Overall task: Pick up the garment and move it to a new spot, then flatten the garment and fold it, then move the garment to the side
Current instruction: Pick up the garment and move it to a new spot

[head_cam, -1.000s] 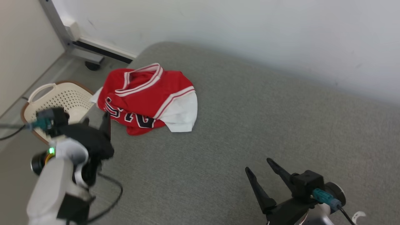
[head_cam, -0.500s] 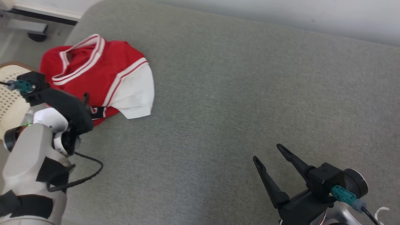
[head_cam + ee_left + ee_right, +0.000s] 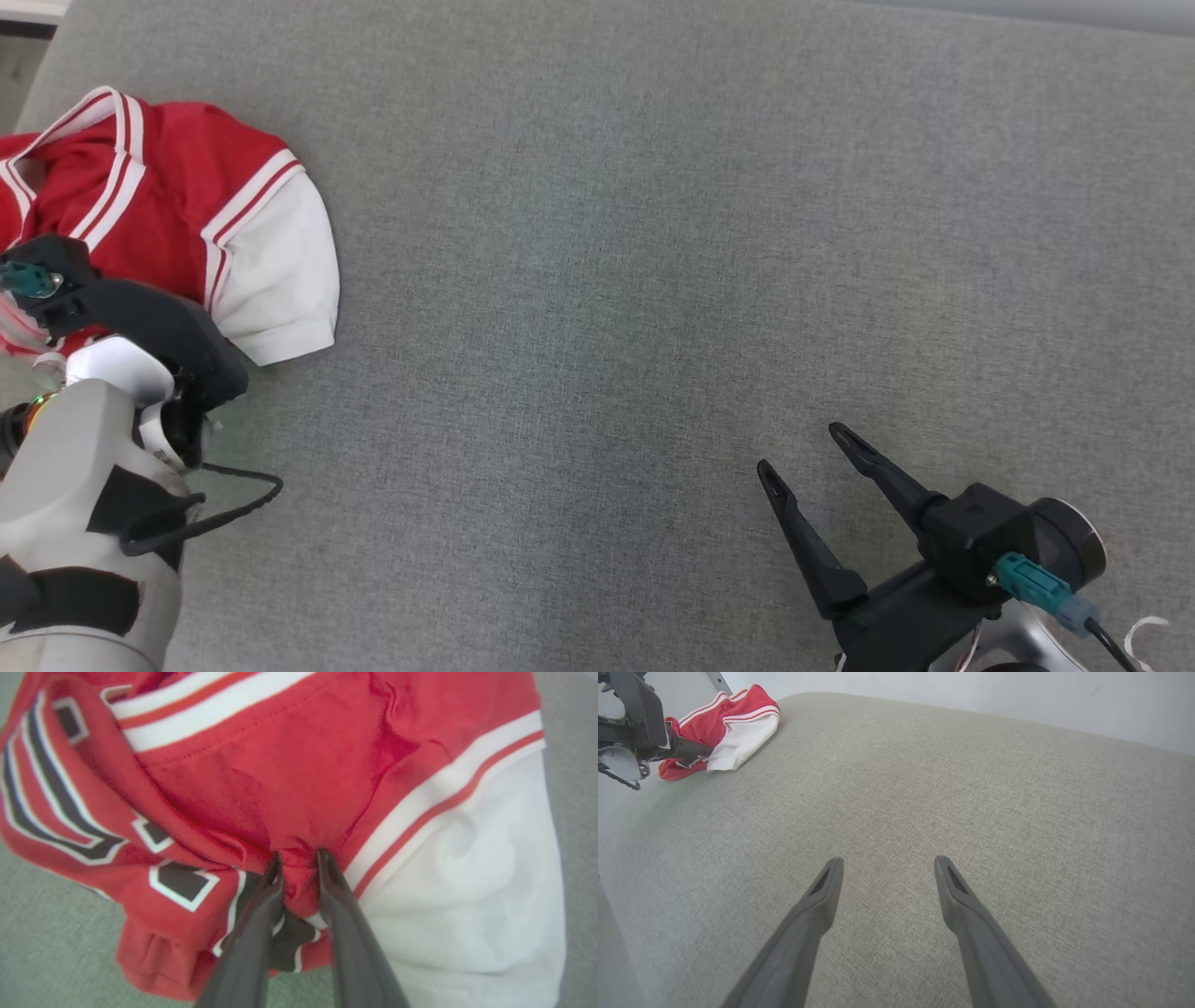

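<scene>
The garment [image 3: 168, 177], a red jersey with white-and-red striped trim and a white sleeve, lies crumpled at the far left edge of the grey upholstered surface [image 3: 653, 233]. Its front carries large black block characters outlined in white, but the folds break them into pieces and no word or number can be read; no brand mark or label can be made out. The left gripper [image 3: 297, 856] is clenched on the garment: in the left wrist view its two dark fingers pinch a bunched fold of red cloth between their tips, just beside the striped seam of the sleeve. From the head view the left arm's dark wrist housing [image 3: 159, 322] covers the jersey's near edge and the fingers themselves. A black cable [image 3: 233, 504] loops from that arm over the surface. The right gripper [image 3: 801, 448] is spread wide with nothing in it, over bare fabric well apart from the jersey. A teal connector [image 3: 1027, 574] sits on its wrist. A pale wall [image 3: 971, 700] runs behind the surface.
</scene>
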Motion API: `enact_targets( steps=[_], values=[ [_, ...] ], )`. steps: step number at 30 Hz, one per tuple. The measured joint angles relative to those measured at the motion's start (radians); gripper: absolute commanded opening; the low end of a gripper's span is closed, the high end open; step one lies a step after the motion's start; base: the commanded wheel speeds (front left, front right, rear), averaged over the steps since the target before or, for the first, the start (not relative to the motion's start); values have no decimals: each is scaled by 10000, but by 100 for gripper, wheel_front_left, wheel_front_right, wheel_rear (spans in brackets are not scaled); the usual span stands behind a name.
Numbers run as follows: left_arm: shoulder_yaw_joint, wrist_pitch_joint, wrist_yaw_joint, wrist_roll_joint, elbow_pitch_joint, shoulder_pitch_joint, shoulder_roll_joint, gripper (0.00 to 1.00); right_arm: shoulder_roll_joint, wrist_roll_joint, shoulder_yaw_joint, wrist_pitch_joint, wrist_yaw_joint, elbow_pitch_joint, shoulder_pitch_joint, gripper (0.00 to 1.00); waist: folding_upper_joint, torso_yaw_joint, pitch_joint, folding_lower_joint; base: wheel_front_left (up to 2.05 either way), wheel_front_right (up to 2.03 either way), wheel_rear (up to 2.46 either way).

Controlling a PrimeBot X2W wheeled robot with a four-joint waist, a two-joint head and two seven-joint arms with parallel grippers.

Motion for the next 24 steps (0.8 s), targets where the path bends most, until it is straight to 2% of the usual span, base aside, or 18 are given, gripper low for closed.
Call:
enact_targets(
  steps=[8,12,16,20,24],
  values=[
    [-268,-775,-318,221,203,-39,481,0,284,268,376,-558,0,836,-326,100,0,-57,-774,-2,0,0,0],
    [-441,-957,-725,313,15,-263,732,0,571,389,424,-1005,0,1346,-430,100,0,-68,-1350,-2,0,0,0],
    [-479,-836,-1091,171,-247,-516,692,0,871,512,297,-1563,0,1960,-581,100,-2,-86,-1985,-3,0,0,0],
    [-610,-518,-1208,-38,-625,-811,723,0,1183,543,4,-2067,0,2460,-603,100,-2,-164,-2686,-4,0,0,0],
    [-932,-272,-1279,-151,-1329,-902,487,0,1367,541,-502,-2401,0,2801,-398,100,-2,-321,-3382,-4,0,0,0]
  ],
)
